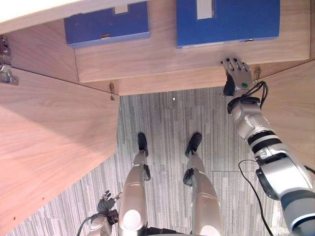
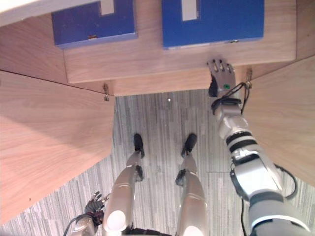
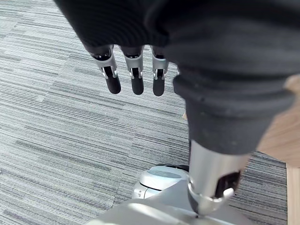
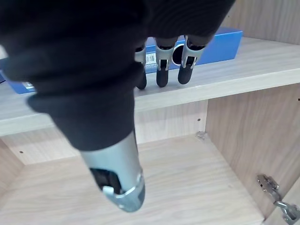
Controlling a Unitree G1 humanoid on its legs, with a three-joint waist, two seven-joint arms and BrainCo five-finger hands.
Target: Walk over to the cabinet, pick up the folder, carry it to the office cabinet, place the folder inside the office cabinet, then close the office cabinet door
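Observation:
Two blue folders lie flat on the wooden cabinet shelf (image 1: pixel 162 61): one on the left (image 1: pixel 106 23) and one on the right (image 1: pixel 227 20). My right hand (image 1: pixel 237 73) reaches up to the shelf's front edge just below the right folder (image 4: pixel 220 44), fingers straight and open, holding nothing. In the right wrist view its fingertips (image 4: pixel 162 78) hover at the shelf edge in front of that folder. My left hand (image 1: pixel 106 202) hangs low beside my body over the carpet, fingers (image 3: pixel 136 77) relaxed and empty.
The cabinet's left door (image 1: pixel 49 147) stands open, swung out toward me, with a hinge (image 1: pixel 6 69) at its top. The right door (image 1: pixel 295 108) is open too. A lower shelf (image 4: pixel 178 187) sits beneath. Grey striped carpet (image 1: pixel 167 128) covers the floor.

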